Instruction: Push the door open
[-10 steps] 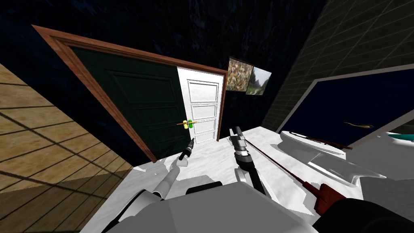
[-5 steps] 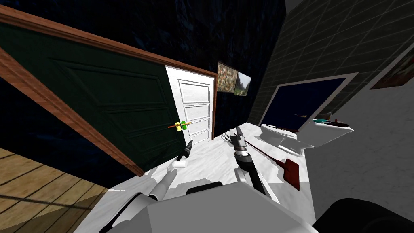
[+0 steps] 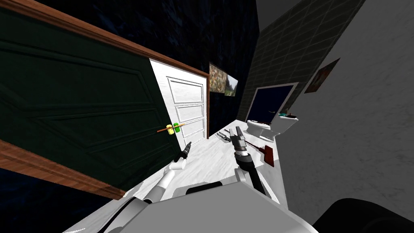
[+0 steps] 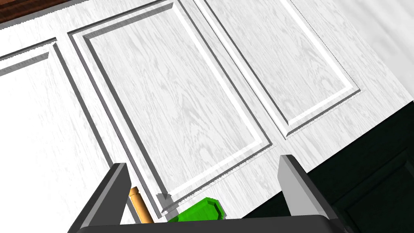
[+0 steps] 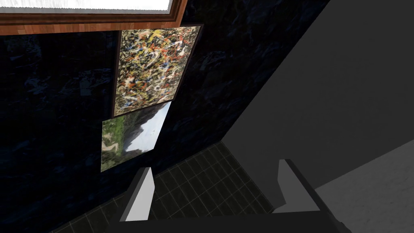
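Note:
A wooden frame [image 3: 101, 38] holds a white panelled door leaf [image 3: 186, 107] next to a dark green panelled surface [image 3: 81, 101]. A green and yellow handle [image 3: 174, 128] with an orange lever sits where the two meet. My left gripper [image 3: 189, 144] hovers low in front of the handle, apart from it. In the left wrist view that gripper [image 4: 203, 162] is open and faces the white door leaf [image 4: 182, 97], with the green handle [image 4: 200, 210] and orange lever [image 4: 139, 204] close to its dark body. My right gripper [image 3: 238, 131] is held out to the right, open [image 5: 215, 166] and holding nothing.
A white toilet [image 3: 265, 127] stands at the far right of the white floor [image 3: 210, 157]. A red-headed broom [image 3: 267, 155] lies near it, and a small dark tool [image 3: 222, 136] lies by the doorpost. A grey wall [image 3: 355, 141] runs close along my right.
My head view has swung: the door frame now looms larger at the left, and the toilet and broom have slid toward the middle. Both arms keep their pose before my chest.

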Tool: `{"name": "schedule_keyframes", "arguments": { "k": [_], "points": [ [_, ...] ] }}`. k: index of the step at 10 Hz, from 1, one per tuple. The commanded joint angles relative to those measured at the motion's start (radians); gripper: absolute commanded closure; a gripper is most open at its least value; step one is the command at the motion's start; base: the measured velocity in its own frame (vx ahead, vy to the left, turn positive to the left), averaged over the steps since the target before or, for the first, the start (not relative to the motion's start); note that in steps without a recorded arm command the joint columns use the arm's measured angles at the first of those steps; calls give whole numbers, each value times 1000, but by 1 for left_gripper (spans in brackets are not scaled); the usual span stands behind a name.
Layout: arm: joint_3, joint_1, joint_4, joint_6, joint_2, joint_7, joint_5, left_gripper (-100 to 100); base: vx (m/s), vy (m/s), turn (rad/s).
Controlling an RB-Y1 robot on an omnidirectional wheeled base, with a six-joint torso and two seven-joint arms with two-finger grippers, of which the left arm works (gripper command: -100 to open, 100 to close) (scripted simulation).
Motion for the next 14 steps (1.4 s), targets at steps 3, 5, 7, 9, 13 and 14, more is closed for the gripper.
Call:
{"name": "schedule_keyframes", "arguments": {
  "k": [3, 5, 7, 9, 13, 14],
  "points": [
    [-20, 12, 9, 45, 33, -62, 62, -100, -30, 88, -326],
    [-26, 22, 5, 70, 47, -93, 89, -100, -13, 83, -269],
    [-31, 31, 0, 96, 60, -124, 117, -100, -10, 91, -298],
    [-36, 41, -4, 121, 74, -155, 144, -100, -37, 101, -284],
    [-49, 63, -14, 179, 105, -228, 208, -100, -26, 88, -305],
    [-50, 66, -15, 188, 109, -239, 217, -100, -32, 88, -235]
  ]
}}
